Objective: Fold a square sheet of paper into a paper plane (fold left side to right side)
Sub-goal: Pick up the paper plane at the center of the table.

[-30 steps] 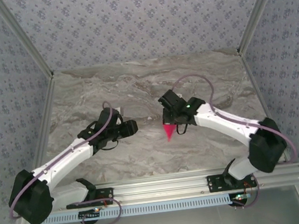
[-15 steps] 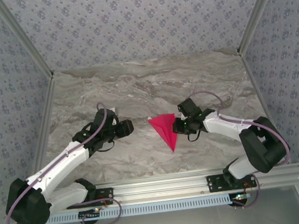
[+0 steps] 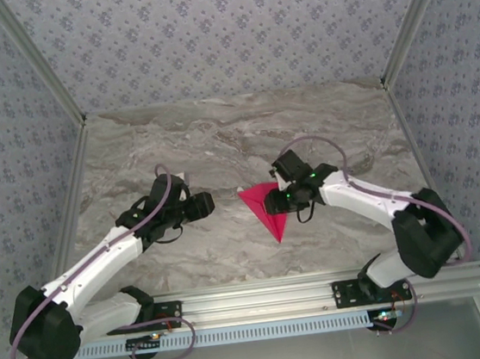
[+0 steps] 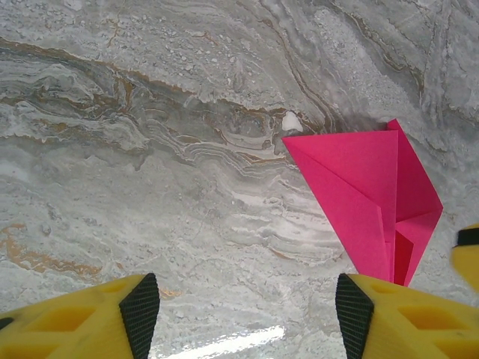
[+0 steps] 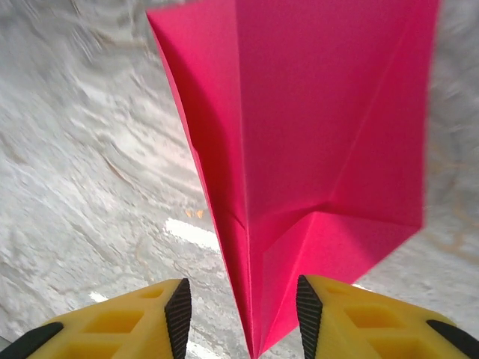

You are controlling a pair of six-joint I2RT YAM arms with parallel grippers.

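**Paper plane** (image 5: 314,149), right wrist view: the wide end is cut off by the top edge, and the narrow tip runs out at the bottom edge.
**Right gripper** (image 5: 241,307): the fingers (image 5: 127,321) are cropped by the bottom edge.
**Worktop** (image 5: 60,112): blurred on both sides of the paper.
**Left gripper** (image 4: 247,299), left wrist view: the fingers (image 4: 82,321) are cropped at the bottom, and the right-hand one hides the plane's narrow end.
**Yellow piece** (image 4: 468,254): cut by the right edge, and what it is cannot be told.
**Top external view:** the right gripper covers the plane's right corner, and its finger gap is too small to read.
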